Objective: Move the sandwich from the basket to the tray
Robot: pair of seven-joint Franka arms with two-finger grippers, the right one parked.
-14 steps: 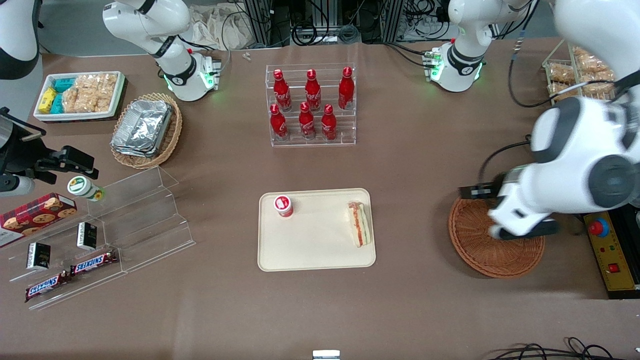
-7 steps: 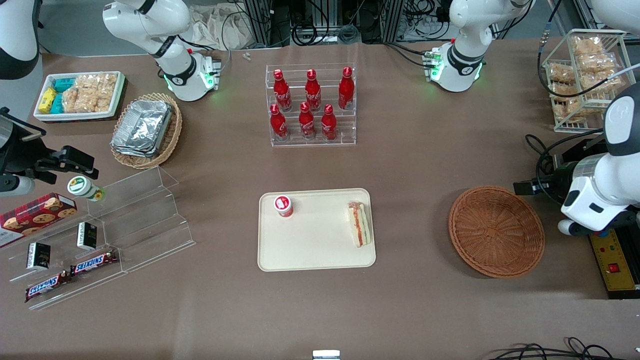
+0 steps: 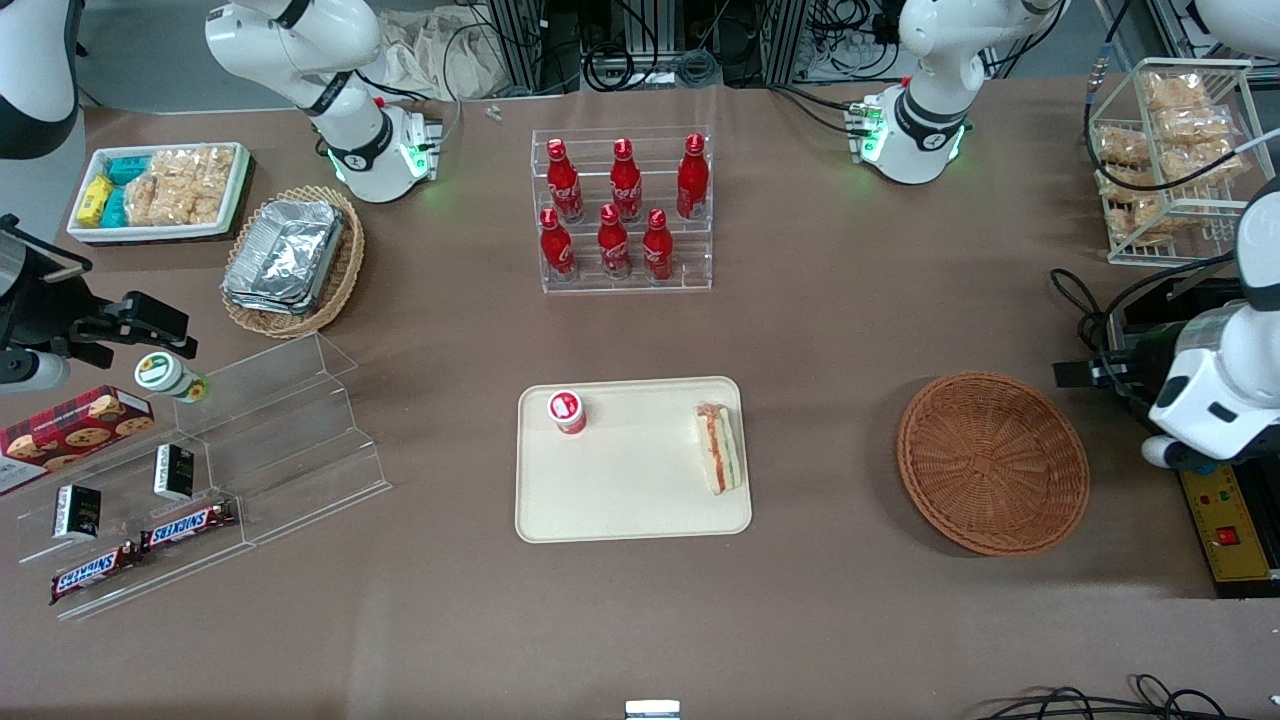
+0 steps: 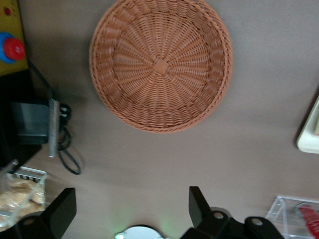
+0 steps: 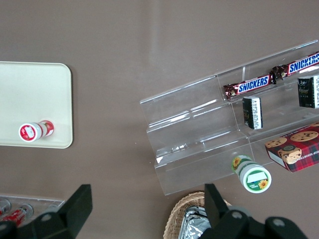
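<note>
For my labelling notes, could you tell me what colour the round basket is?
Reddish-brown woven wicker basket, clearest in the left wrist view, gripper above it.

The gripper point(image 4: 132, 211) shows only two dark fingertips point(image 4: 198, 203); the tray point(image 4: 310, 133) is cut by the edge.

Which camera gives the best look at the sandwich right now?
The front view: the sandwich lies fully visible on the tray. Both wrist views show only part of the tray, no sandwich. The gripper hangs open above the table beside the empty basket.
</note>
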